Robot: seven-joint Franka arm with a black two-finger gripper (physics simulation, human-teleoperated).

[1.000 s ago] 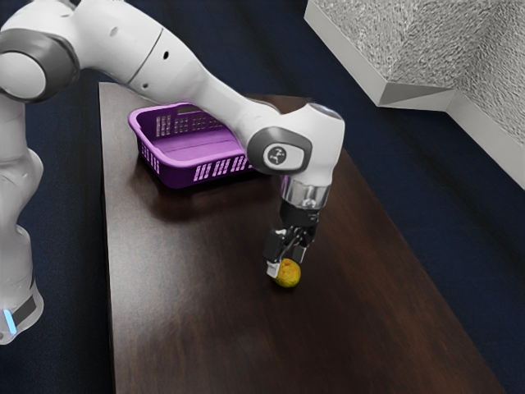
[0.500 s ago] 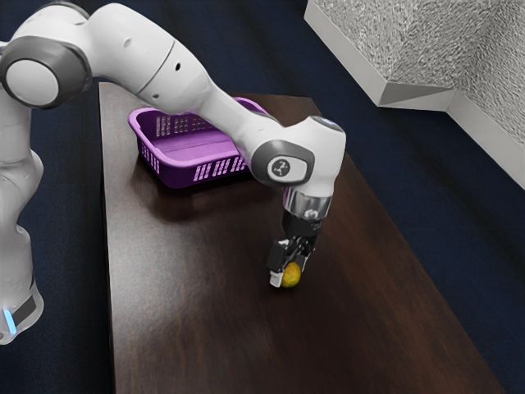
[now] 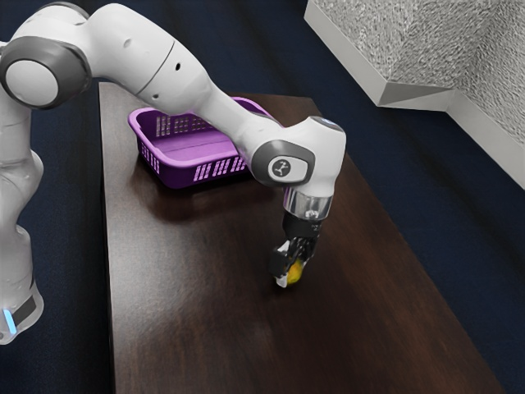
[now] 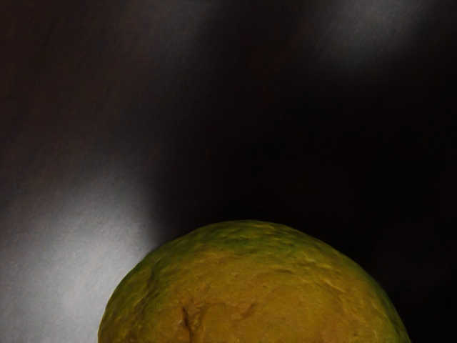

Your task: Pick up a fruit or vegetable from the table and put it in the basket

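Tabletop, fruit seemingly in hand.

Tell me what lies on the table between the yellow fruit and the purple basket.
Bare dark brown tabletop lies between the fruit and the basket, as the exterior view shows.

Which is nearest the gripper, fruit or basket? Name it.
The yellow fruit: the gripper is shut on it, while the purple basket stands apart from both.

Dark wooden table, dark blue floor, rough pale grey wall
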